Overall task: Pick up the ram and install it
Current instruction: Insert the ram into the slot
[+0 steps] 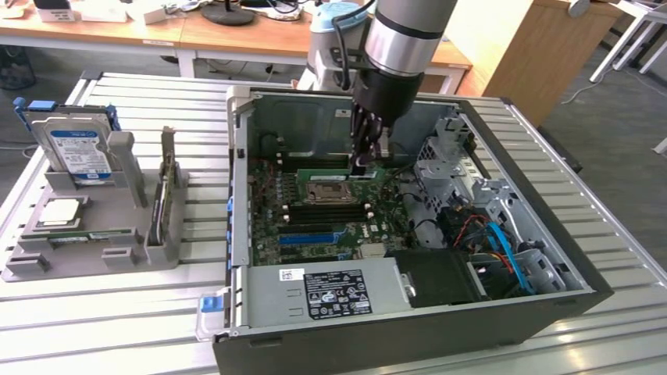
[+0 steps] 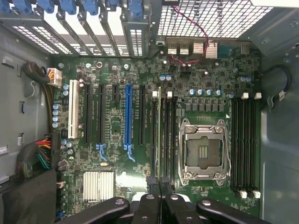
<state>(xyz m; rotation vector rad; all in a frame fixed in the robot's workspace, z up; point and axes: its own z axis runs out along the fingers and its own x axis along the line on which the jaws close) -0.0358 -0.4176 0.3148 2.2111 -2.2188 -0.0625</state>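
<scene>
The end effector (image 1: 364,166) reaches down into the open computer case (image 1: 417,332), its fingers pinched almost fully together on the top edge of the ram (image 1: 329,175). The ram hangs above the memory slots just beside the processor socket (image 1: 331,195), not yet in a slot. The case lies on the slatted surface (image 1: 620,250).

Bright, even o/head light; glare streaks on slatted surface (image 1: 594,328). Case (image 1: 312,117) int. in shadow; mobo (image 2: 117,135) evenly lit, end effector (image 2: 159,183) dark.
</scene>
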